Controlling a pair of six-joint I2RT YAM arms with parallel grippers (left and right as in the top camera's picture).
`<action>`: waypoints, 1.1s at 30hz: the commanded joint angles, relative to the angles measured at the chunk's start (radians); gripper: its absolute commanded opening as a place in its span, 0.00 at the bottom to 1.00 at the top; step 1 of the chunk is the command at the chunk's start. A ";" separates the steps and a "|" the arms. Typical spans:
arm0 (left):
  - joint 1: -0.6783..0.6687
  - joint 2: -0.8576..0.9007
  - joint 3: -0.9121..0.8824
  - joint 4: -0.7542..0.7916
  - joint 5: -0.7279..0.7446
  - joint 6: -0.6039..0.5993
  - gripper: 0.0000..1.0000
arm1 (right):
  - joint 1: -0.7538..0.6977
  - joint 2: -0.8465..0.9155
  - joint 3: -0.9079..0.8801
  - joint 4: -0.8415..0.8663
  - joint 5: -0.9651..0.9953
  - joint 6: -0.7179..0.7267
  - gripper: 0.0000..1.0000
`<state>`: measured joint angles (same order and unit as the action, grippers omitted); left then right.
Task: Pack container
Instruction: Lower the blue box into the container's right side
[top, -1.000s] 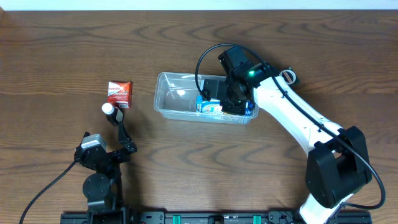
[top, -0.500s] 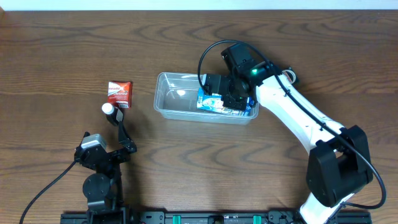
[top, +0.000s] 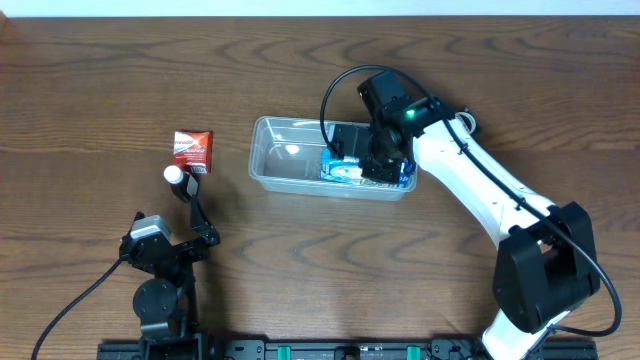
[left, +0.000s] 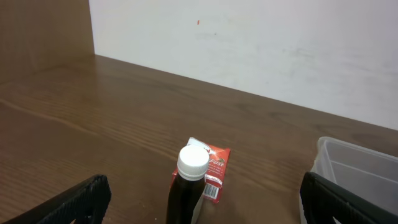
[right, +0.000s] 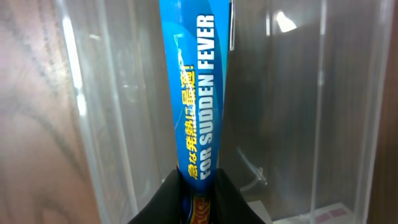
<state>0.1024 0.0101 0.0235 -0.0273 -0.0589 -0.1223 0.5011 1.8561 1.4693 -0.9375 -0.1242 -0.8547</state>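
My right gripper (right: 196, 190) has slid a little toward the right of the overhead frame since a second ago. The blue box (top: 345, 170) pinched in it went along. Half a second ago the box showed a big flat side to the camera above. Now I see less of that side (it looks turned more onto its edge). Its left end now sits a bit further from the left wall of the container (top: 262, 160).

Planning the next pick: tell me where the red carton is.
Overhead, the red carton sits left of the container, just beyond the white-capped bottle.
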 joint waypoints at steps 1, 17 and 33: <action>-0.004 -0.006 -0.019 -0.039 -0.012 0.017 0.98 | 0.017 0.001 0.024 -0.022 -0.035 0.008 0.15; -0.004 -0.006 -0.019 -0.039 -0.012 0.018 0.98 | 0.021 0.001 0.075 -0.108 -0.087 0.008 0.12; -0.004 -0.006 -0.019 -0.039 -0.012 0.017 0.98 | 0.021 0.029 0.072 -0.120 -0.119 -0.015 0.09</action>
<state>0.1024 0.0101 0.0235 -0.0273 -0.0586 -0.1223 0.5152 1.8591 1.5234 -1.0542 -0.2024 -0.8562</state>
